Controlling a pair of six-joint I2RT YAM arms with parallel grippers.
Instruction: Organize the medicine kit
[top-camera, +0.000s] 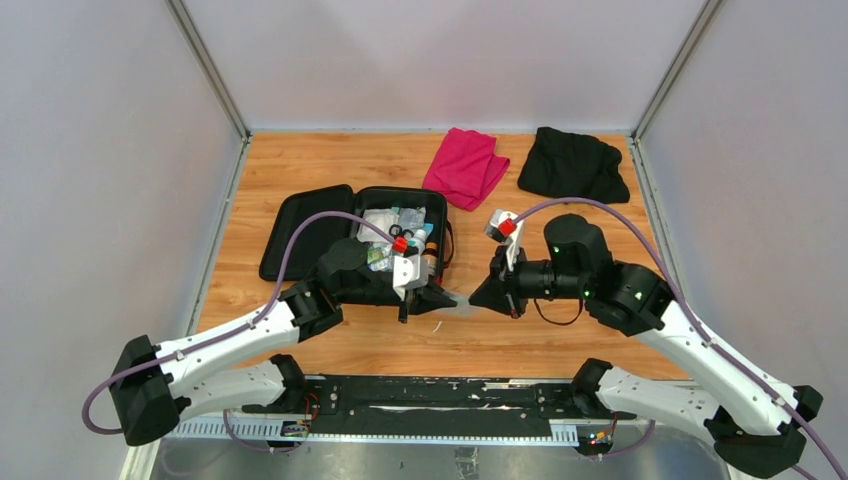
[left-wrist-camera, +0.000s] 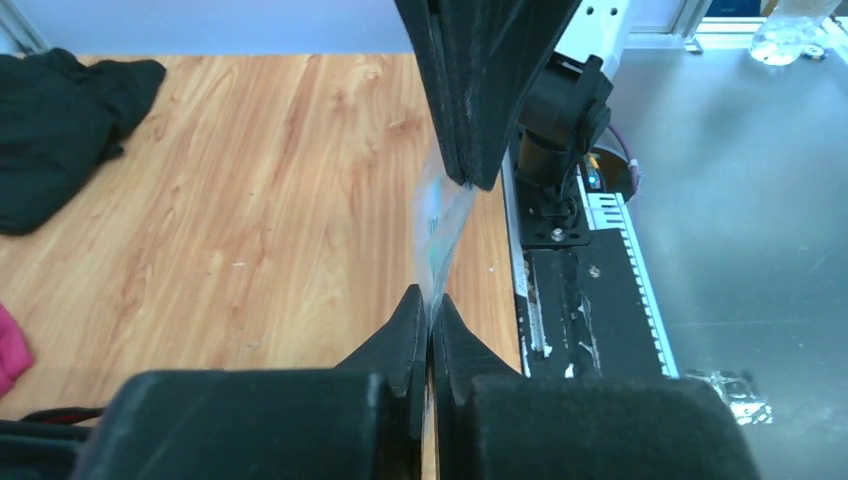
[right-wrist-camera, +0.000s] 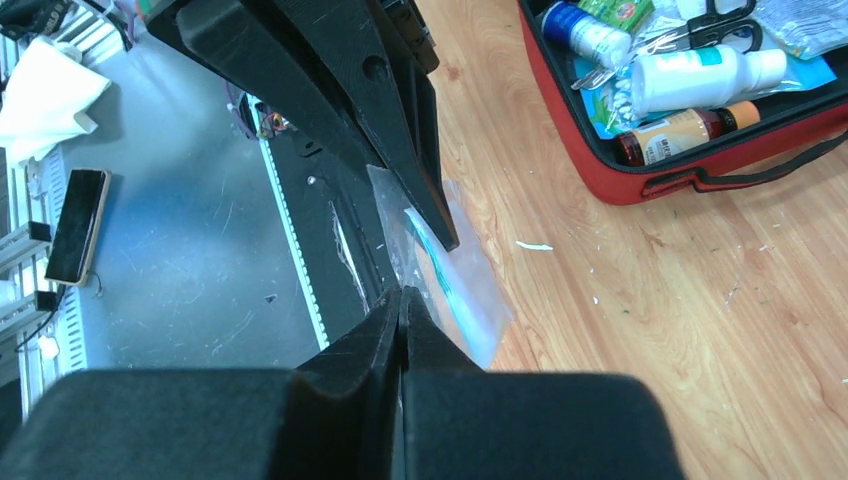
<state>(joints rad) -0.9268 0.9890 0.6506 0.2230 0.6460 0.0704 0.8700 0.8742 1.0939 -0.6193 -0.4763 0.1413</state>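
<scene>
The medicine kit (top-camera: 400, 190) lies open left of centre, its black lid (top-camera: 300, 235) flat to the left. Its red wall (right-wrist-camera: 600, 170) shows in the right wrist view, with a white bottle (right-wrist-camera: 700, 75), an amber bottle (right-wrist-camera: 680, 135) and scissors (right-wrist-camera: 715, 25) inside. In front of the kit a small clear plastic bag (top-camera: 462, 300) with a teal strip hangs between both grippers. My left gripper (left-wrist-camera: 430, 305) is shut on one end of the bag (left-wrist-camera: 440, 220). The right gripper (right-wrist-camera: 402, 295) is shut on the other end of the bag (right-wrist-camera: 460, 290).
A folded pink cloth (top-camera: 465, 165) and a black cloth (top-camera: 573, 165) lie at the back of the wooden table. The black mounting rail (top-camera: 430, 395) runs along the near edge just below the bag. Grey walls close in the sides and back.
</scene>
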